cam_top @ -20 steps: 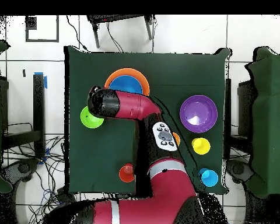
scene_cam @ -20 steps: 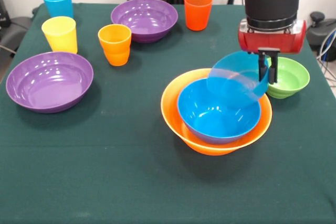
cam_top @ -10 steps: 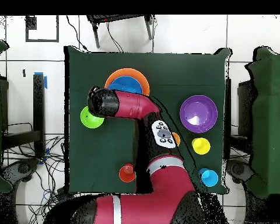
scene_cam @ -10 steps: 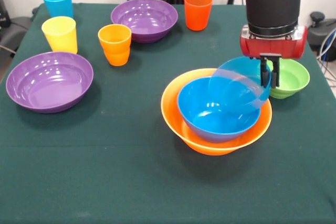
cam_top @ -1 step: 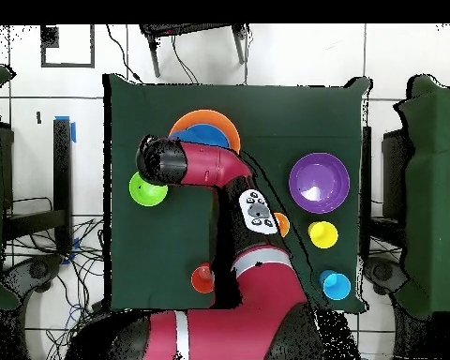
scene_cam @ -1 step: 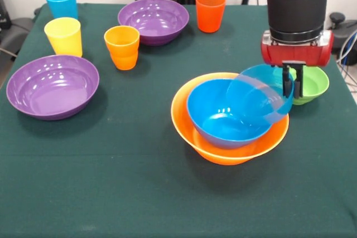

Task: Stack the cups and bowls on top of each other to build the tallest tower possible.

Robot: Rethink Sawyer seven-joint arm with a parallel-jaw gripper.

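Observation:
My gripper (scene_cam @ -1 step: 294,86) is shut on the right rim of the translucent light blue bowl (scene_cam @ -1 step: 257,102). That bowl hangs tilted, its lower edge inside the deep blue bowl (scene_cam @ -1 step: 217,116). The deep blue bowl is nested in the large orange bowl (scene_cam @ -1 step: 223,153), which forms the tower's base. The small green bowl (scene_cam @ -1 step: 311,83) sits just right of the gripper. Two purple bowls (scene_cam @ -1 step: 52,86) (scene_cam @ -1 step: 153,19) and the light blue (scene_cam @ -1 step: 61,2), yellow (scene_cam @ -1 step: 63,35), orange (scene_cam @ -1 step: 122,47) and red-orange (scene_cam @ -1 step: 210,11) cups stand apart. In the overhead view the arm's wrist (cam_top @ -1 step: 163,161) covers the gripper beside the orange bowl (cam_top @ -1 step: 184,123).
In the overhead view the arm lies across the table's middle, hiding one purple bowl. The other purple bowl (cam_top @ -1 step: 319,182), the green bowl (cam_top @ -1 step: 146,192) and the cups (cam_top @ -1 step: 322,234) (cam_top @ -1 step: 336,285) (cam_top @ -1 step: 202,277) lie around it. Chairs and cables ring the table.
The gripper has sunk a little and shifted right in the front view, carrying the translucent bowl lower into the deep blue bowl, which nudged slightly left.

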